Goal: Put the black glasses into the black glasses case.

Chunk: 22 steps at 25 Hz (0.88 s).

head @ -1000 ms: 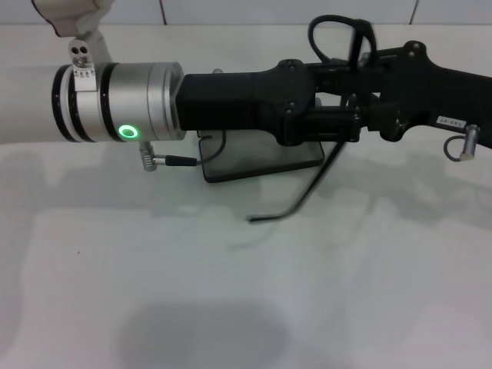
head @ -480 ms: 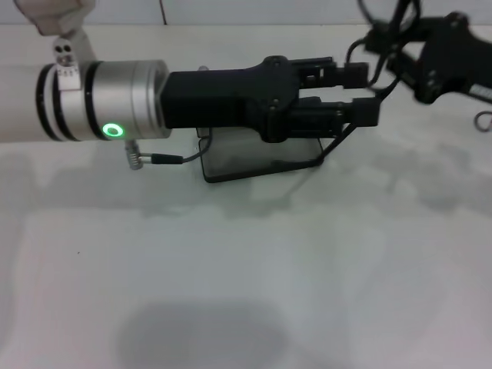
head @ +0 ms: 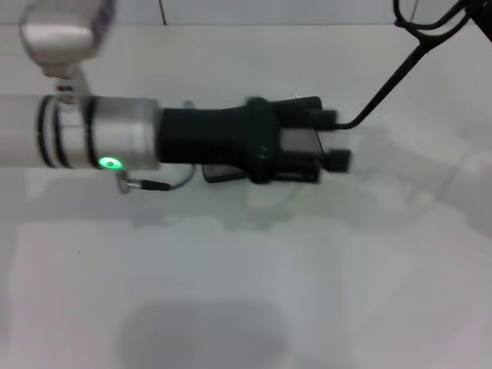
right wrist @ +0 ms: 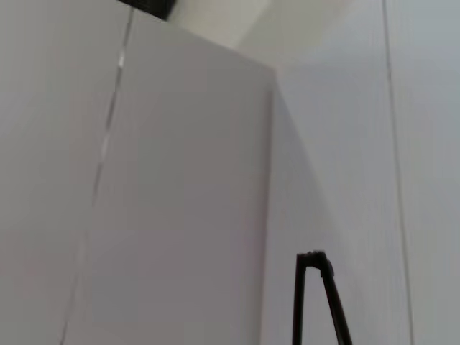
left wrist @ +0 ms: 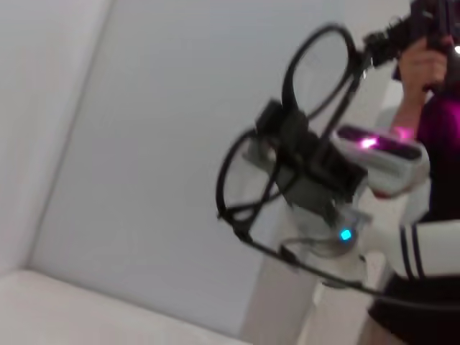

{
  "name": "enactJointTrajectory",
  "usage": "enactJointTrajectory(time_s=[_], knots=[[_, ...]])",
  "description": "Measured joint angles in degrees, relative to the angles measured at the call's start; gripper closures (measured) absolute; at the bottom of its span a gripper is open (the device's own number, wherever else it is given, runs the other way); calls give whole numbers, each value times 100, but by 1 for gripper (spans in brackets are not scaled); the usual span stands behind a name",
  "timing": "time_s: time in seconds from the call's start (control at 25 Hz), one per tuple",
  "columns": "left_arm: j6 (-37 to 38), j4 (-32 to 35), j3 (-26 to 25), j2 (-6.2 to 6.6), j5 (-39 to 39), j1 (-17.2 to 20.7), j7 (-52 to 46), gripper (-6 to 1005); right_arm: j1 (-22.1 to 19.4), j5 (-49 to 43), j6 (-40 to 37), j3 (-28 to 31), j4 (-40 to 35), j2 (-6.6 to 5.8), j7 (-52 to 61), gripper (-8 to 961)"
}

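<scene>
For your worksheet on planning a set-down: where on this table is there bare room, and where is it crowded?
The near half of the table, in front of the left gripper, is bare. The middle is crowded: that gripper hangs over the black glasses case. At the far right, the black glasses hang from the right gripper, one temple arm slanting toward the case.

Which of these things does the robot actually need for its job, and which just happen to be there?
For the job:
- black glasses, held up by the right gripper
- black glasses case, under the open left gripper

Just there:
- white table
- person in purple behind
</scene>
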Motion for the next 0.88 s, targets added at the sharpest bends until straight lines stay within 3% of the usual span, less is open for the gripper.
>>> enactJointTrajectory(time_s=[0.2, 0.4, 0.72, 0.88], knots=[[4, 4, 3, -238, 400, -289, 33, 281, 280, -7, 58, -96, 238, 33, 27, 850], [213, 3, 3, -268, 329, -377, 44, 282, 411, -53, 292, -225, 486, 49, -54, 849], [828, 8, -27, -255, -193, -335, 184, 285, 553, -86, 1066, -1327, 604, 1, -97, 845], [874, 128, -39, -238, -307, -226, 199, 287, 547, -415, 1147, -1429, 584, -18, -1, 843]])
